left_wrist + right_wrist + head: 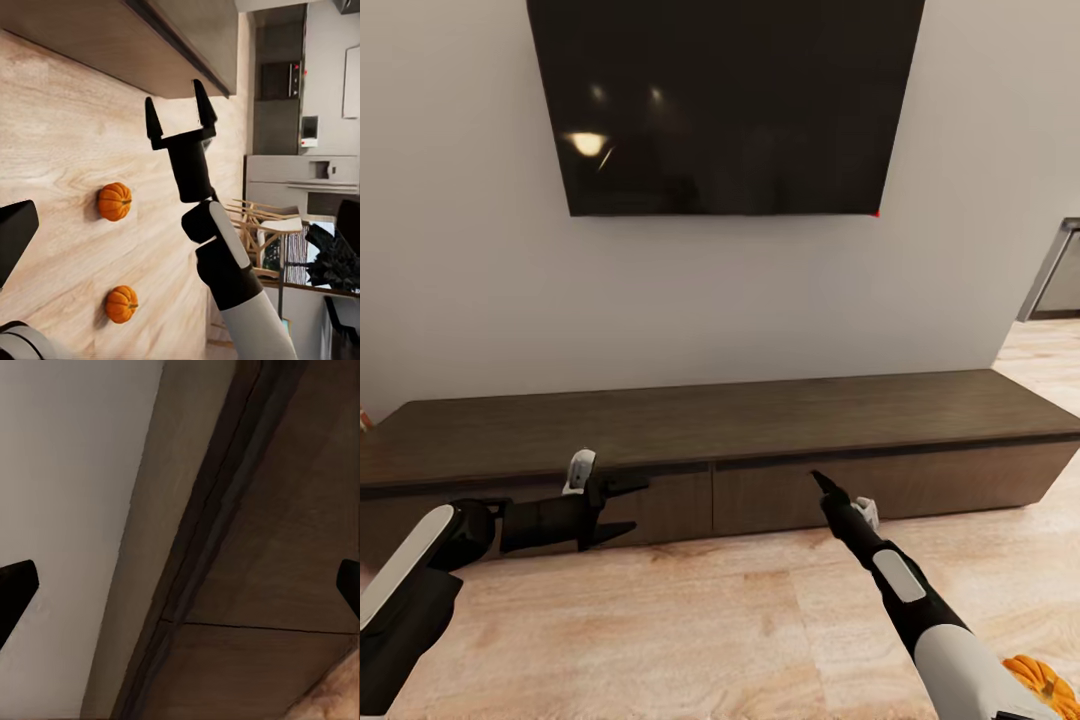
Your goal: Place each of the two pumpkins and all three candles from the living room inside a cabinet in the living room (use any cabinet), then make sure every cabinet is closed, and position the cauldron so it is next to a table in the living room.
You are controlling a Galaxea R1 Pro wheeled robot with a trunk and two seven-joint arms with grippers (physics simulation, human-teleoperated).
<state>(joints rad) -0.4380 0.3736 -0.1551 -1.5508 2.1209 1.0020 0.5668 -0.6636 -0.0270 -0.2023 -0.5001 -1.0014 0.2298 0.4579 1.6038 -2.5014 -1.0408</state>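
Note:
The long dark-brown cabinet (760, 425) runs along the wall, and the fronts I can see are shut. My left gripper (628, 508) is open just before its left front, pointing right. My right gripper (820, 483) points at the upper edge of the right front and is open, its fingers (202, 101) spread wide. Two orange pumpkins (114, 201) (121, 304) lie on the wooden floor behind the right arm. One pumpkin (1045, 685) peeks past my right forearm. The candles, cauldron and table are out of view.
A large black TV (725, 100) hangs on the wall above the cabinet. Light wooden floor (690, 620) lies in front of it. Far off in the left wrist view stand kitchen appliances (289, 176) and wooden dining chairs (262, 225).

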